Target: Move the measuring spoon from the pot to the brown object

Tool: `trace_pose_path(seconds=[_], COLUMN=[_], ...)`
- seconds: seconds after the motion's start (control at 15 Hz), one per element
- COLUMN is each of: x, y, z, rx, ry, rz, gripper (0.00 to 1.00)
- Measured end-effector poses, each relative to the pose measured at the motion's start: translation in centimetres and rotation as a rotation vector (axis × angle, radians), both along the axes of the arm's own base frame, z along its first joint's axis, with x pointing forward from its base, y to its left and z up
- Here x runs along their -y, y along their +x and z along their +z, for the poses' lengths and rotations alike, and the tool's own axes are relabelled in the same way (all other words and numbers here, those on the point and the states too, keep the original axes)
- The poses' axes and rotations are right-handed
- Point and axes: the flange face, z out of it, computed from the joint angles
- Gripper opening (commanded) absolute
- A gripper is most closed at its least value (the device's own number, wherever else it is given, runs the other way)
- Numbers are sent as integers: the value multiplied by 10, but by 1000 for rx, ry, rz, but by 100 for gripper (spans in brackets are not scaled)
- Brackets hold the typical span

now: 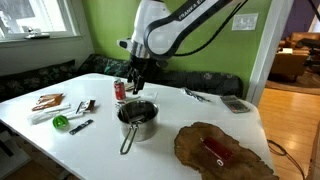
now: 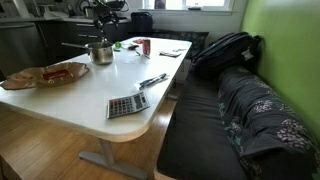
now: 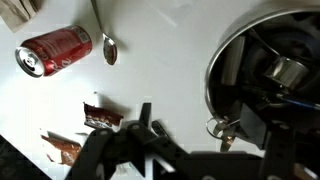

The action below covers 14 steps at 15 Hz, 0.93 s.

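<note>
The steel pot (image 1: 140, 120) stands mid-table; it also shows in the other exterior view (image 2: 100, 52) and at the right of the wrist view (image 3: 262, 60). The measuring spoon leans inside it, its cup (image 3: 290, 70) in the pot and its ringed end (image 3: 220, 128) over the rim. My gripper (image 1: 135, 82) hovers well above the pot's rim, open, with its fingers (image 3: 205, 135) not yet around the ringed end. The brown wavy slab (image 1: 240, 140) lies beside the pot with a flat red block (image 1: 215, 152) on it. The slab is also in the other exterior view (image 2: 30, 78).
A red can (image 1: 120, 90) stands beside the pot, also in the wrist view (image 3: 55, 50), with a plain spoon (image 3: 108, 45) next to it. A green round piece (image 1: 60, 122), a black-handled tool (image 1: 80, 126) and reddish-brown pieces on paper (image 1: 48, 102) lie nearby. A calculator (image 2: 127, 103) lies near the table's edge.
</note>
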Motion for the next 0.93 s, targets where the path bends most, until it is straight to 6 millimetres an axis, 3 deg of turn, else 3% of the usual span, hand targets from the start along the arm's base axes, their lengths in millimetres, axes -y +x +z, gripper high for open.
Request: trace_pose_path(seconds=[0.27, 0.6, 0.93], x=[-33, -78, -82], y=[1, -11, -12], z=[-31, -25, -24], rx=[-3, -13, -49], ry=[49, 128, 121], rz=[34, 82, 69], gripper=[100, 99, 100])
